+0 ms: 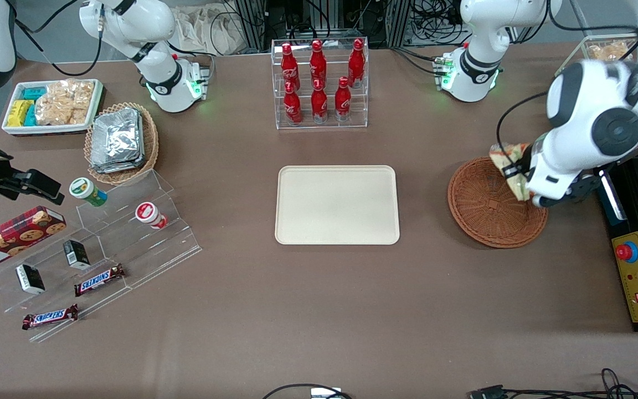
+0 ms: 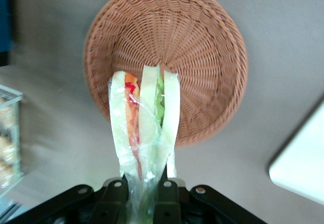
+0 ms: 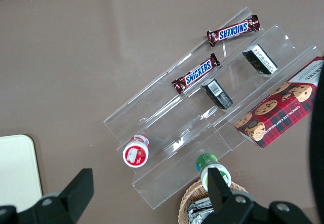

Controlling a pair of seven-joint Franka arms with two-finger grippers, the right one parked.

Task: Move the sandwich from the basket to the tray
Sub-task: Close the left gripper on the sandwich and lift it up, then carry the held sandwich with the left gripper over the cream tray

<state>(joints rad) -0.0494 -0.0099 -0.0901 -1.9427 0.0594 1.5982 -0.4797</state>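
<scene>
From the front, the gripper (image 1: 513, 174) of the working arm hangs over the round brown basket (image 1: 488, 213), above the rim on the working arm's side. It holds the sandwich (image 1: 504, 158), lifted up out of the basket. The basket has nothing else in it. The cream tray (image 1: 336, 204) lies flat in the middle of the brown surface (image 1: 319, 305), near the basket but not touching it. Nothing lies on the tray. A clear rack of red bottles (image 1: 319, 83) stands farther from the camera than the tray. Toward the parked arm's end there is another basket with foil packs (image 1: 117, 141), a white tray of snacks (image 1: 50, 105) and clear steps with chocolate bars (image 1: 100, 280).

From the left wrist, the jaws are closed tight on the sandwich (image 2: 144, 120) at its thin end, where the clear wrap bunches up. White bread, red filling and green filling show. The basket (image 2: 202, 46) is under it, well below. A corner of the tray (image 2: 304, 168) shows too.

From the right wrist, the clear steps (image 3: 202, 127) hold two chocolate bars (image 3: 196, 74), small dark boxes and a cookie box (image 3: 281, 107).
</scene>
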